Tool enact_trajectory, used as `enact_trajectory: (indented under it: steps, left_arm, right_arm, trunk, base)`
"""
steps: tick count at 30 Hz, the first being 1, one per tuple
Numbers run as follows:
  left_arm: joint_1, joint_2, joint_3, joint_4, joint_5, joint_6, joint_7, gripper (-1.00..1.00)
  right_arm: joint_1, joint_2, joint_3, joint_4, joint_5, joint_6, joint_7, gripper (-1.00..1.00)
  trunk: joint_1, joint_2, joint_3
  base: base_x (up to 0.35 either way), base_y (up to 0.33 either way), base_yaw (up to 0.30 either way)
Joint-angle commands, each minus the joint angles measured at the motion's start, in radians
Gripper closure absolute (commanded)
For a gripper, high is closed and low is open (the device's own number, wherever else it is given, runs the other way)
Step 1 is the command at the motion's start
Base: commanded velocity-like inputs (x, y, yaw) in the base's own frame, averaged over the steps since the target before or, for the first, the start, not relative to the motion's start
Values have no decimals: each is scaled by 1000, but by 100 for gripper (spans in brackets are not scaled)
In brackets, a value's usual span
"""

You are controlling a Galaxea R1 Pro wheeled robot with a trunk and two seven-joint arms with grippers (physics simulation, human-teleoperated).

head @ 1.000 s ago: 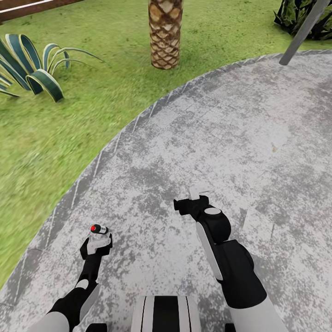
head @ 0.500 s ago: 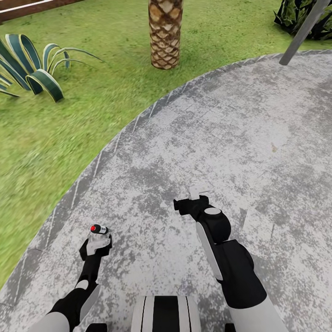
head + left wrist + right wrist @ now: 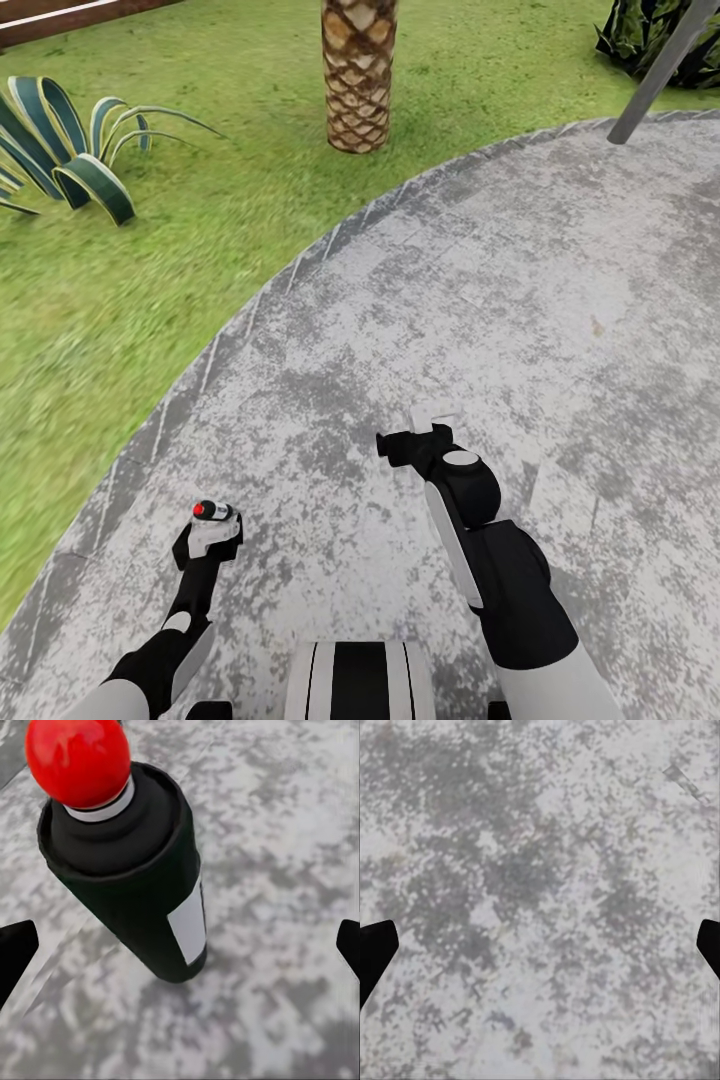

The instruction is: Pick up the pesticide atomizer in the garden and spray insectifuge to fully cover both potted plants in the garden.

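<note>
Pesticide atomizer (image 3: pixel 213 512) not yet held, standing below the open left pincer (image 3: pixel 208 538) on the grey gravel patio (image 3: pixel 560 300); in the left wrist view black body and red tip (image 3: pixel 77 761) pointing up toward the fingers, whose dark tips sit wide at the frame edges, so no grip yet. Right pincer (image 3: pixel 412 432) apart and empty over bare patio, further forward than the left. Bottle's long axis upright; ahead-left the lawn (image 3: pixel 120 290), striped agave (image 3: pixel 70 150) and palm trunk (image 3: pixel 358 70). Potted plants not located here; likely a drive still needed before spraying.
</note>
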Motion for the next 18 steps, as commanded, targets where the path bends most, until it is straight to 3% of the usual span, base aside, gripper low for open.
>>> enact_trajectory:
  steps: [1, 18]
  left_arm:
    - [-1, 1, -9, 1, 9, -3, 4, -100]
    - [-1, 2, -7, 2, 11, -3, 4, -100]
  right_arm:
    - [-1, 0, 1, -1, -1, 5, -4, -100]
    - [-1, 0, 1, -1, 0, 5, -4, -100]
  trunk:
    - [0, 0, -1]
    - [0, 0, -1]
  base:
    - [69, 0, 0]
    - [64, 0, 0]
